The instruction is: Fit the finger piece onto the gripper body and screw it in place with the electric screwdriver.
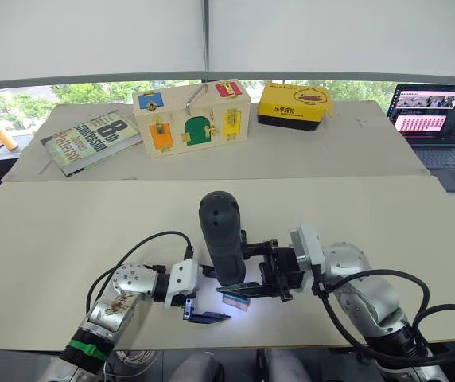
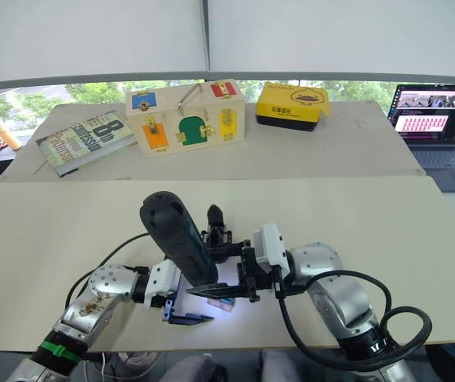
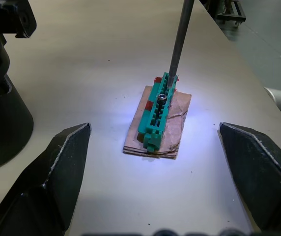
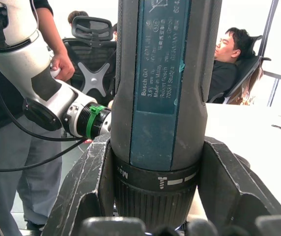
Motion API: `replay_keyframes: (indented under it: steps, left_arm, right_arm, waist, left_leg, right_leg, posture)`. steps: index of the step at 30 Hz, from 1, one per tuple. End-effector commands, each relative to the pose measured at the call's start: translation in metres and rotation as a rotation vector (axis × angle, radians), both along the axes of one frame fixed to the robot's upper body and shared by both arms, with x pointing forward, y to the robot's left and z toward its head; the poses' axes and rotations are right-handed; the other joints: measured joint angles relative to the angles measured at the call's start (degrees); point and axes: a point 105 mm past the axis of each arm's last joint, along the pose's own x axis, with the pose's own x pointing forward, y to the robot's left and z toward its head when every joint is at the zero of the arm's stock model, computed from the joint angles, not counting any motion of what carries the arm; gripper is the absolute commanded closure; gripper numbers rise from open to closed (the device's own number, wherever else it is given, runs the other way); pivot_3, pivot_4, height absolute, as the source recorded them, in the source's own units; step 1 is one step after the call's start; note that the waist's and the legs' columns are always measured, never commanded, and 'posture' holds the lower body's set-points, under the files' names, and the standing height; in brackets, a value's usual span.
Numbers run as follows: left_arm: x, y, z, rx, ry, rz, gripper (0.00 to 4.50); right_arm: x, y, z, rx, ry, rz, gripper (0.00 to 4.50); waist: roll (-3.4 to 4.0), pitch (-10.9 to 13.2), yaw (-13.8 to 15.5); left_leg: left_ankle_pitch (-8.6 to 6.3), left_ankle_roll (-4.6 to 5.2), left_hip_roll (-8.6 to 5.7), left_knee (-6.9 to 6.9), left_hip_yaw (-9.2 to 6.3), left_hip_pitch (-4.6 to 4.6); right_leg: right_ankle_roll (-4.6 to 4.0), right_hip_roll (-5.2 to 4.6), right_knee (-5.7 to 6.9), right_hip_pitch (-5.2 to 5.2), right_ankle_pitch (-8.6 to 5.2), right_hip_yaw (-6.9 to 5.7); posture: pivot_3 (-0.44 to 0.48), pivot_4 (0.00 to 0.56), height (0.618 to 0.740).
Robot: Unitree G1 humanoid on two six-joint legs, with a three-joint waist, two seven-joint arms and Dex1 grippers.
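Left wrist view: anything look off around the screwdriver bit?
Yes. The electric screwdriver has its bit down at the far end of the green toothed strip, past the screw head rather than in it.

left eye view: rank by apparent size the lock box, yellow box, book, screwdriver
1. wooden lock box
2. book and electric screwdriver: look alike; the screwdriver, held upright in the right gripper, is much nearer the camera, so no ranking
3. yellow box
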Motion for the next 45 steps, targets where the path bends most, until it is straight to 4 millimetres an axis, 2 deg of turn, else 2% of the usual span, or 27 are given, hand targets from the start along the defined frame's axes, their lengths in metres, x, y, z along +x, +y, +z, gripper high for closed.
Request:
replay_keyframes:
  steps: [1,45]
  left_arm:
    - [-0.0119,-0.001,-0.0235,0.044,0.097,-0.005,0.1]
    - [-0.0149,0.0013,-0.0252,0.048,0.104,-0.004,0.1]
  right_arm:
    - [-0.0042,-0.0003,0.0124,0.042,-0.046,0.016,2.55]
    - [-0.0009,0.0034,0.0069,0.021,-0.035,0.008,2.55]
  waist:
    - [0.0,0.0,0.0]
    - [0.0,0.0,0.0]
  left_leg:
    - [0.0,0.0,0.0,0.0,0.0,0.0]
    - [0.0,0.0,0.0,-0.02,0.0,0.0]
  right_leg:
    - [0.0,0.0,0.0,0.0,0.0,0.0]
    - [0.0,0.01,0.0,-0.01,0.0,0.0]
  posture:
    - [0.0,0.15,0.74]
    - [0.0,0.15,0.74]
